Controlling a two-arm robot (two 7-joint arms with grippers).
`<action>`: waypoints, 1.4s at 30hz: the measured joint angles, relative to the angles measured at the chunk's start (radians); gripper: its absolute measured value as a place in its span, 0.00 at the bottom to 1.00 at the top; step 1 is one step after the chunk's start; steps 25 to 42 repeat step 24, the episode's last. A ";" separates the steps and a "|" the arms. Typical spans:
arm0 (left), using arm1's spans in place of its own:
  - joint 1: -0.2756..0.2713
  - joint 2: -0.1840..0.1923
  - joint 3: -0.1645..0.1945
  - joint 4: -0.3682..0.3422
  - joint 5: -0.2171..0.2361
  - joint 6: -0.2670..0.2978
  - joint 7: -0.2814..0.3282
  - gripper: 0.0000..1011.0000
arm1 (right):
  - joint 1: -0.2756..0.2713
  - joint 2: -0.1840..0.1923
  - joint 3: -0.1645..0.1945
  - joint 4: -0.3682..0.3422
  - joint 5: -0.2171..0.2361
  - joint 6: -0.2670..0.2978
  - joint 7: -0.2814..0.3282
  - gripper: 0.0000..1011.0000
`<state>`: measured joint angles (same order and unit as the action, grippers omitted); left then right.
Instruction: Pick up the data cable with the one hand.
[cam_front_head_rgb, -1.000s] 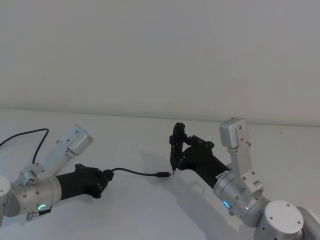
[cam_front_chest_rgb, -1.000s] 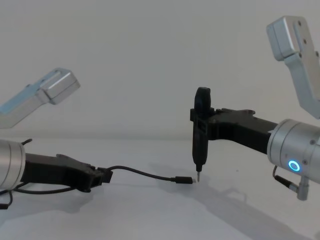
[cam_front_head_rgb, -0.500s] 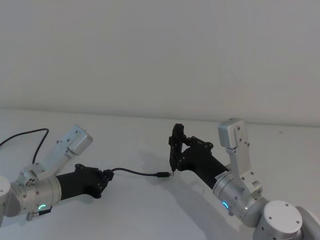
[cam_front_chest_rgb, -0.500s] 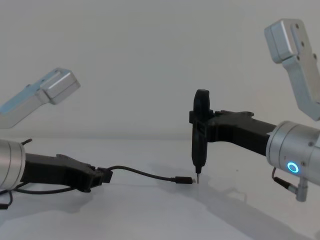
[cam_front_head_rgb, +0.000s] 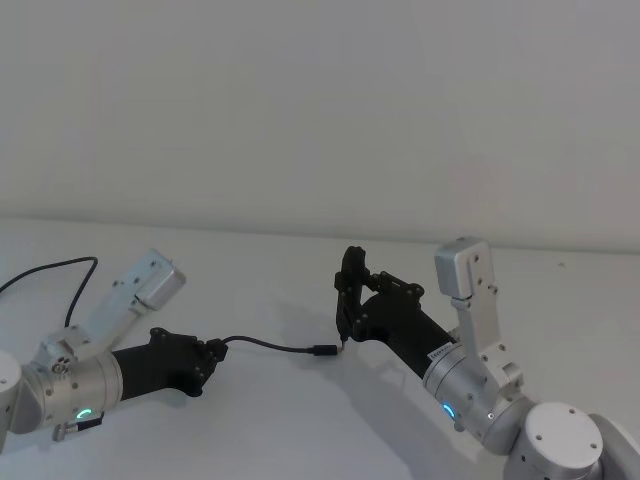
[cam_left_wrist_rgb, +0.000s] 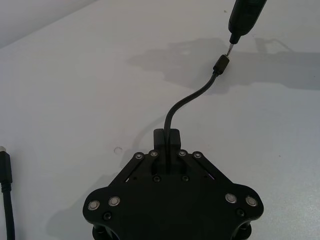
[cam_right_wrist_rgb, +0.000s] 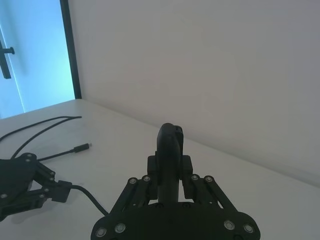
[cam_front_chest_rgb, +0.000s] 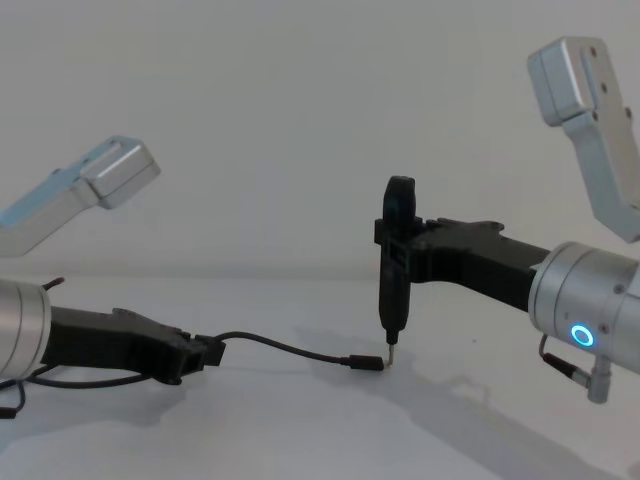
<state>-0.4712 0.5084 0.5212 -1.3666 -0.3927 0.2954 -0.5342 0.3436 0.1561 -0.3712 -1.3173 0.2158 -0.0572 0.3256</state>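
The data cable (cam_front_head_rgb: 78, 264) is a long black cord looping on the white table at the far left and passing behind my left arm. One small plug with a silver tip (cam_right_wrist_rgb: 81, 147) lies free on the table, also seen in the left wrist view (cam_left_wrist_rgb: 5, 172). My left gripper (cam_front_head_rgb: 207, 358), the one with the green ring, rests low on the table. It is shut on the data cable, a little way back from its other plug. That plug (cam_front_chest_rgb: 367, 365) lies under my right gripper (cam_front_chest_rgb: 405, 240).
My right gripper (cam_right_wrist_rgb: 170, 176), with its blue ring, is shut on an upright black pen-shaped tool (cam_front_chest_rgb: 393, 270). The tool's thin metal tip (cam_front_chest_rgb: 391, 352) points down beside the data cable's plug (cam_left_wrist_rgb: 221, 64). A plain wall rises behind the table.
My right gripper has shifted slightly to the left with the tool, bringing its tip closer to the data cable's plug. The left gripper and the cable have not moved.
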 joint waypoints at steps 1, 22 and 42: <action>0.000 0.000 0.000 0.000 0.000 0.000 0.000 0.04 | 0.000 0.000 0.000 0.000 0.000 -0.001 0.000 0.27; 0.000 0.000 0.000 0.000 0.000 0.000 0.000 0.04 | -0.001 -0.002 -0.001 0.002 0.001 -0.009 0.001 0.27; 0.000 0.000 0.000 0.000 0.000 0.000 0.000 0.04 | -0.001 -0.002 -0.001 0.002 0.001 -0.009 0.001 0.27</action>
